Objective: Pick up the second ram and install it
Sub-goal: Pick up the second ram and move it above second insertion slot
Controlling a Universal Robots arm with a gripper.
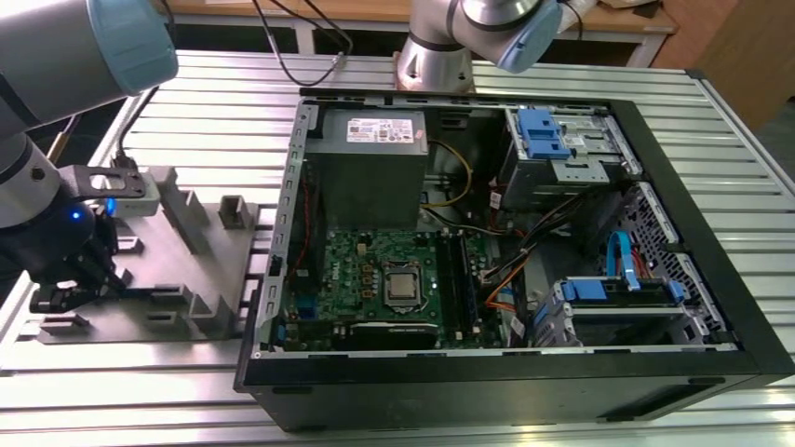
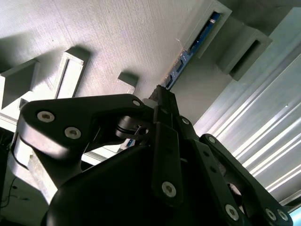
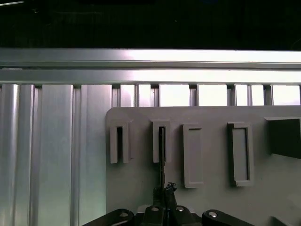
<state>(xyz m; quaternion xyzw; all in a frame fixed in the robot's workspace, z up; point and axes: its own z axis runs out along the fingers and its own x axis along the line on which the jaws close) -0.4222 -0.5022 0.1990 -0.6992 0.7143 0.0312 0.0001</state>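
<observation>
Where the black metal computer case lies open on the ribbed aluminium table, it holds a green motherboard, a grey power-supply box and blue-handled drive cages. Just beside the case, on the exterior view's left, my flat grey fixture plate carries a row of upright slotted holders. The second ram, a long thin dark blue-green memory stick, stands on edge in one slotted holder. My black pincer is down over the plate. Its fingers are drawn close together on the near end of the second ram, pinching it, while the stick's far end sits in the holder.
</observation>
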